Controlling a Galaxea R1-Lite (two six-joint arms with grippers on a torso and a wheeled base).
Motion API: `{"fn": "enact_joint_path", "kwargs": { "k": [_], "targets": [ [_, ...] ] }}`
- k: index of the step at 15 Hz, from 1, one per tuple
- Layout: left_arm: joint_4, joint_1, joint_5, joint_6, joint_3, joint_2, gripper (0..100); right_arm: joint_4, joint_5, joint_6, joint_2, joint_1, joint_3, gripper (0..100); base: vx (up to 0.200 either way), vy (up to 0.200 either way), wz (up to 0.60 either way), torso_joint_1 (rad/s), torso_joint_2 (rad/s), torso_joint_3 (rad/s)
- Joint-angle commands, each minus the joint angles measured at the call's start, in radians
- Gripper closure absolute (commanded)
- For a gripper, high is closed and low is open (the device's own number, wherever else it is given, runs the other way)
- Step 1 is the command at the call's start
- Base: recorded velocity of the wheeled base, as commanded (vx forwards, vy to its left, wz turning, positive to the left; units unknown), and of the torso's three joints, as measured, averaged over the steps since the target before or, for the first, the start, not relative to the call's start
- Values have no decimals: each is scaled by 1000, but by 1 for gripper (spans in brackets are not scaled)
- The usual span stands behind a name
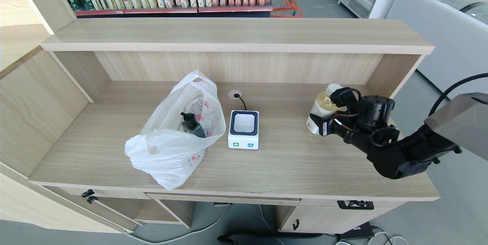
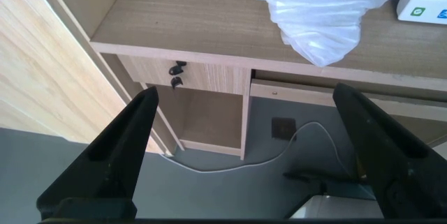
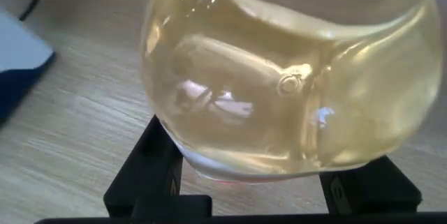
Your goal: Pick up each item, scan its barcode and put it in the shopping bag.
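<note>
Up close, the right tool [image 3: 255, 176] clamps the yellow-filled bottle [image 3: 279, 77]; the left tool [image 2: 246, 93] hangs wide open.

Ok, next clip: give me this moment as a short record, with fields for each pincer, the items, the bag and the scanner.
right pincer: shut on the pale yellow bottle, at the right side of the counter
left pincer: open, empty, out in front of the counter, over the floor
scanner: mid-counter, between bag and bottle, nothing over it
shopping bag: left of the scanner, mouth open, dark pump bottle inside
progress: pale yellow bottle not yet in the bag
</note>
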Motion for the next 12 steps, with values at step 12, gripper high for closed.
{"fn": "enact_joint_path", "kwargs": {
  "k": [12],
  "targets": [
    [0, 0, 1, 0, 0, 0, 0, 294, 698, 372, -629, 219, 285, 100, 0, 0, 0, 0, 0, 0]
  ]
}}
